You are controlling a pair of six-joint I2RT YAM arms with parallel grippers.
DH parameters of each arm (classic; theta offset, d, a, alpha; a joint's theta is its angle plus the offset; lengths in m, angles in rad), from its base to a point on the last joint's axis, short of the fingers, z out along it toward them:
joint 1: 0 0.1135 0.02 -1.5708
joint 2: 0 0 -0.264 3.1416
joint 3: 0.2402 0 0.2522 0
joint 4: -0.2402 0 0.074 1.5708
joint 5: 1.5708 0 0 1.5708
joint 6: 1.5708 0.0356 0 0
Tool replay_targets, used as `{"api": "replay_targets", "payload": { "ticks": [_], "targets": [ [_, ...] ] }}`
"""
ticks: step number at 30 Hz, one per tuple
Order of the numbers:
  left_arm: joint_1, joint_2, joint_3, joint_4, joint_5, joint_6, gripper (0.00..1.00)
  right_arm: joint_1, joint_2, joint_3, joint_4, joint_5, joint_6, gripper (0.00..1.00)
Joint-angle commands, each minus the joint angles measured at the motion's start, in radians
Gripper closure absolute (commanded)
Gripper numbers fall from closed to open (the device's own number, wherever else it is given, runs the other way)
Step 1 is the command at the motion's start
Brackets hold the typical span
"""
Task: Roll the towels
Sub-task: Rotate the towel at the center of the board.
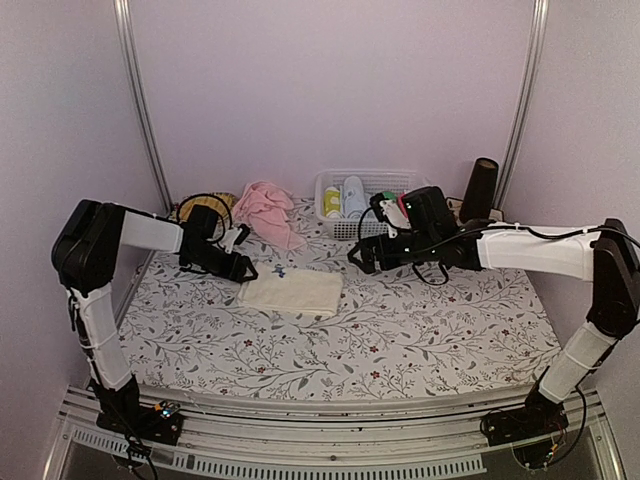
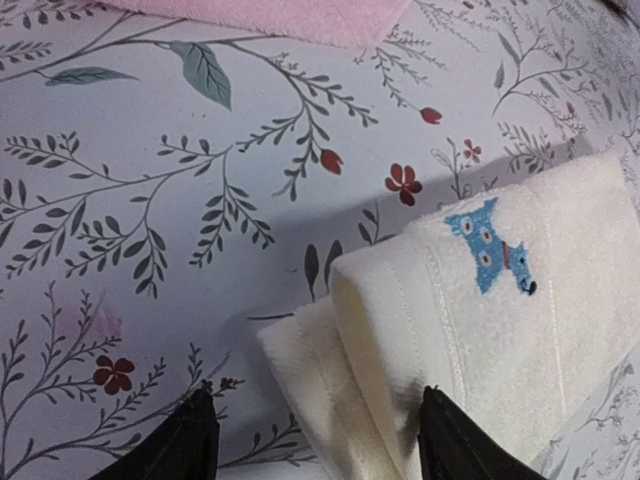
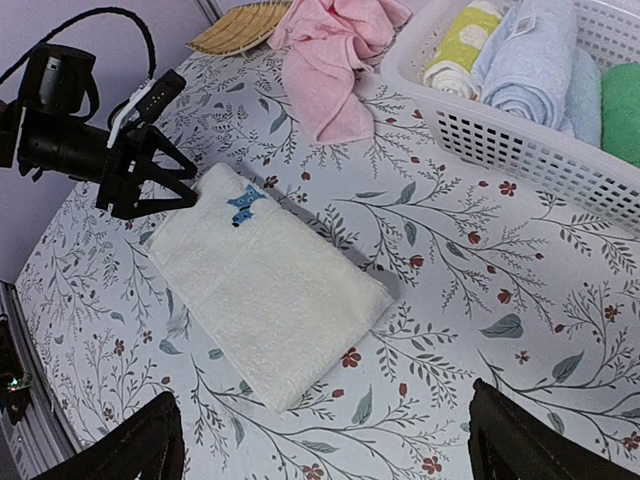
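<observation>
The cream towel (image 1: 292,292) is plain off-white, save one small bright-blue stitched figure (image 2: 492,245) with a dab of red. The pink towel (image 1: 266,210) is pale pink, with no pattern. The tablecloth (image 1: 420,330) is white, printed with grey-green leafy vines and little red flowers. The basket (image 3: 520,150) is white, its walls a grid of holes. The yellow-green roll (image 3: 462,45) carries white blotches; the light blue roll (image 3: 535,55) and the green roll (image 3: 622,105) are plain. My left gripper (image 2: 317,394) is black
</observation>
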Motion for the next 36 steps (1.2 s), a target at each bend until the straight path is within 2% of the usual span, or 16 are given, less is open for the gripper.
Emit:
{"api": "replay_targets", "payload": {
  "ticks": [1, 5, 9, 14, 17, 23, 28, 31, 34, 36],
  "targets": [
    [-0.032, 0.061, 0.07, -0.065, 0.046, 0.021, 0.31, 0.005, -0.094, -0.075, -0.03, 0.127, -0.026, 0.01],
    [-0.047, 0.095, 0.088, -0.081, 0.058, 0.024, 0.31, 0.005, -0.124, -0.116, -0.023, 0.146, -0.028, 0.01],
    [-0.066, 0.125, 0.119, -0.08, 0.114, 0.047, 0.37, 0.005, -0.13, -0.135, -0.01, 0.153, -0.029, 0.01],
    [-0.137, 0.199, 0.223, -0.195, 0.18, 0.14, 0.49, 0.004, -0.124, -0.134, -0.014, 0.159, -0.034, 0.01],
    [-0.2, 0.248, 0.279, -0.259, 0.164, 0.211, 0.5, 0.004, -0.124, -0.13, -0.018, 0.159, -0.041, 0.01],
    [-0.3, 0.332, 0.438, -0.278, 0.085, 0.267, 0.39, 0.005, -0.134, -0.159, 0.028, 0.145, -0.119, 0.01],
    [-0.353, 0.352, 0.557, -0.234, -0.1, 0.28, 0.19, 0.008, -0.128, -0.203, 0.058, 0.151, -0.232, 0.01],
    [-0.354, 0.282, 0.524, -0.166, -0.214, 0.268, 0.04, 0.041, -0.129, -0.238, 0.098, 0.174, -0.34, 0.01],
    [-0.346, 0.182, 0.449, -0.09, -0.325, 0.286, 0.03, 0.072, -0.13, -0.26, 0.139, 0.192, -0.422, 0.01],
    [-0.337, 0.107, 0.409, -0.066, -0.351, 0.301, 0.03, 0.089, -0.123, -0.272, 0.169, 0.19, -0.471, 0.01]
  ]
}}
